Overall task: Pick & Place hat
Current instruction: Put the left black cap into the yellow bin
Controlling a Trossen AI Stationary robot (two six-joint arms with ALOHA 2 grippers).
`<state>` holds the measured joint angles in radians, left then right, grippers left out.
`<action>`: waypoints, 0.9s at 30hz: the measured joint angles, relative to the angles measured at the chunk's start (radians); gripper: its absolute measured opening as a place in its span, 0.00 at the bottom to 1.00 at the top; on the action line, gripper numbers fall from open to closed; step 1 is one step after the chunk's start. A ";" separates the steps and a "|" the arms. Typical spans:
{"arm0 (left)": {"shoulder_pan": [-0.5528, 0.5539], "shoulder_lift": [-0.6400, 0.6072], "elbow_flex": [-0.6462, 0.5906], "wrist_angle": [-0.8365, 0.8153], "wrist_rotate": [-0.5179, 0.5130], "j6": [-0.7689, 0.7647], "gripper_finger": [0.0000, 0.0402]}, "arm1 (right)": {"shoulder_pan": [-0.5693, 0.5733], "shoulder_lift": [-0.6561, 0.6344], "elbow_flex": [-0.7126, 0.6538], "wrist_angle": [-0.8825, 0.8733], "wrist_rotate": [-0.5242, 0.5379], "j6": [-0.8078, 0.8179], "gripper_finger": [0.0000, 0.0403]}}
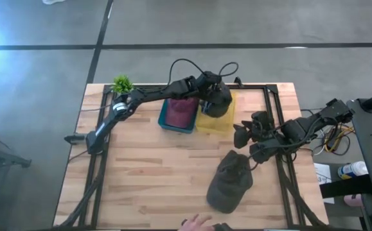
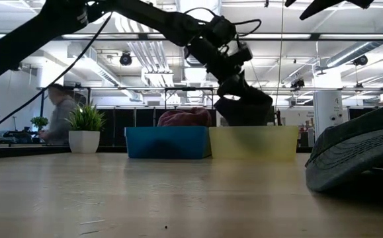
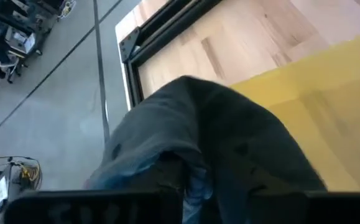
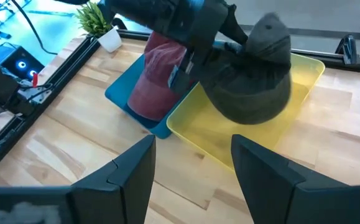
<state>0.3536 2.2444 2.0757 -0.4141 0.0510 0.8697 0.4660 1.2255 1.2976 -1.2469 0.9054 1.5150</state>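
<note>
A dark grey hat (image 4: 254, 68) hangs over the yellow bin (image 4: 304, 93) at the table's far side, with my left gripper (image 4: 195, 53) starting to open on it. In the left wrist view the hat (image 3: 217, 143) fills the space before the fingers. A red hat (image 1: 180, 110) lies in the blue bin (image 1: 166, 120) beside the yellow bin. Another dark hat (image 1: 230, 183) rests brim-down on the table near the front right. My right gripper (image 1: 245, 133) hovers open between that hat and the yellow bin, touching nothing. My left gripper holds the dark grey hat by its edge (image 4: 216, 59), on the side toward the blue bin; the gripper itself hides the exact spot. The fingers come slanting down from the table's left. The hat hangs tilted, crown button up, its lower edge (image 2: 244, 122) level with the bin's rim.
A small potted plant (image 1: 122, 85) stands at the far left corner. Black rails (image 1: 277, 109) run along the table's sides. A person's hand (image 1: 195, 223) shows at the near edge. Bare wood lies across the table's left and middle.
</note>
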 joint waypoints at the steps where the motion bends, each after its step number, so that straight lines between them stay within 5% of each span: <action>1: -0.002 0.000 -0.010 0.011 -0.003 0.002 0.19 | 0.000 0.000 0.000 0.000 0.000 0.000 0.50; 5: -0.011 0.000 -0.058 0.100 -0.048 0.018 0.28 | 0.000 0.000 0.000 0.000 -0.006 0.000 0.50; 10: -0.012 -0.002 -0.075 0.264 -0.257 0.115 0.33 | 0.000 0.000 0.000 -0.002 -0.023 0.000 0.50; 16: 0.010 -0.005 -0.067 0.236 -0.277 0.172 0.33 | 0.000 0.000 0.000 -0.003 -0.024 -0.003 0.50; 22: 0.010 -0.005 -0.068 0.083 0.001 0.245 0.33 | 0.000 0.000 0.000 -0.015 -0.024 -0.007 0.50; 27: -0.003 -0.004 -0.069 0.053 0.091 0.284 0.33 | 0.000 -0.002 0.000 -0.025 -0.051 -0.004 0.50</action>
<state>0.3504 2.2402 2.0071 -0.3613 0.1417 1.1537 0.4662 1.2240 1.2974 -1.2717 0.8540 1.5105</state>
